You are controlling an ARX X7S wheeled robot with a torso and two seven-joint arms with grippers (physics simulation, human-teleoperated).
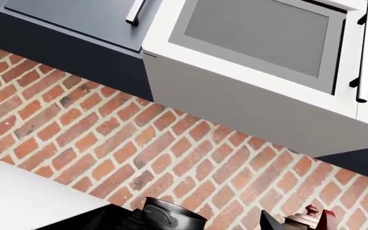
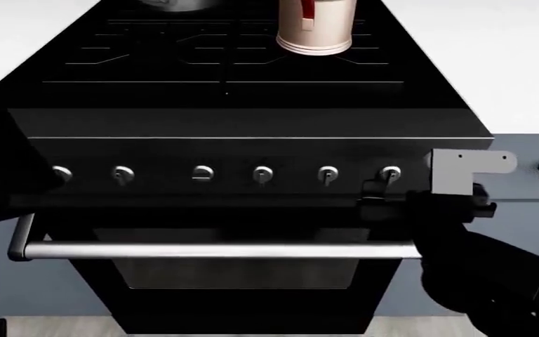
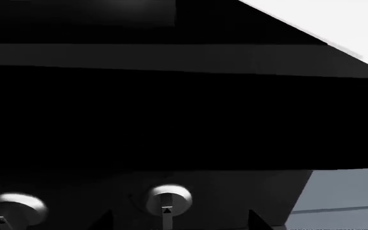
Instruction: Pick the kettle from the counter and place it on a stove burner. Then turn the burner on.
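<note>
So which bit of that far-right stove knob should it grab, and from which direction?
Judging by its shape, the rightmost knob is best pinched across its small round silver head, coming straight in from the front of the range, since it sticks out toward the robot. The right tool sits just to the right of it; a slight move left should line it up.

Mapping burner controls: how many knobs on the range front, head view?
6, in one row on the range's front panel: knobs. The right claw sits at the rightmost; none looks hidden.
</note>
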